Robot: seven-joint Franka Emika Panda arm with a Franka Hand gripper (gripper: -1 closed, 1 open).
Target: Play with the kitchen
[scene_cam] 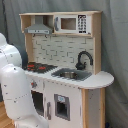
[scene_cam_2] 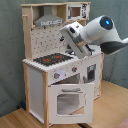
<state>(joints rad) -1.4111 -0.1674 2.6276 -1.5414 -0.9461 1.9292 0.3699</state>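
One arm (scene_cam_2: 100,32) hovers over the kitchen (scene_cam: 67,75); its tool is apart.

First exterior view looks from behind the arm (scene_cam: 15,95) at the kitchen (scene_cam: 70,60), sink end nearer, second exterior view faces its hob corner, kitchen (scene_cam_2: 55,75) shared by both.

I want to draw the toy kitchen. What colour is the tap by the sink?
Black. The tap curves over the sink, clearest in the first exterior view.
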